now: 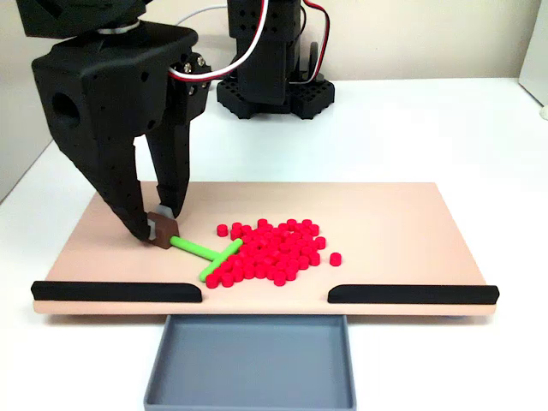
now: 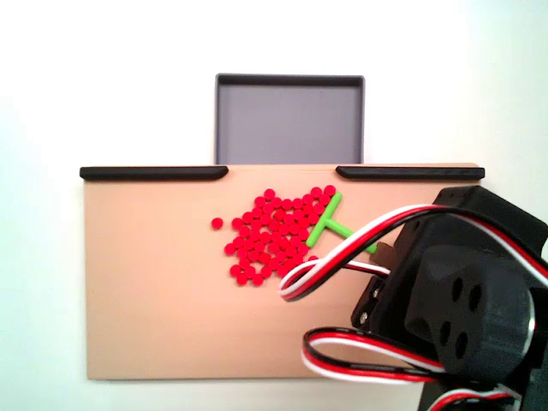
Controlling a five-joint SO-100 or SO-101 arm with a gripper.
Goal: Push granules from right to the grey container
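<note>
Dozens of small bright red cylindrical plastic beads, the granules (image 1: 276,250), lay in a loose cluster on the tan flat board (image 1: 385,214), just off the far end of the tool. That tool, a green T-shaped plastic stick (image 1: 205,253), was held by a small brown block at its handle end, pinched in the narrow closed fingers of the black two-finger gripper (image 1: 160,228). Its crossbar touched the near edge of the cluster, so in a fixed view the beads (image 2: 274,229) sat to the left of the stick (image 2: 330,224), and the arm's black body covered the handle.

Beyond the cluster, at the board's edge, two black strips (image 1: 116,291) left a gap between them. The shallow rectangular blue-grey plastic tray, the grey container (image 1: 250,364), stood just outside that gap and held no beads that I could see (image 2: 288,120).

The pushing step seemed only begun. The next move, as I judged it, called for sweeping the crossbar sideways and toward the gap, keeping the stick low on the board so the beads rolled through the opening and did not scatter against the strips.
</note>
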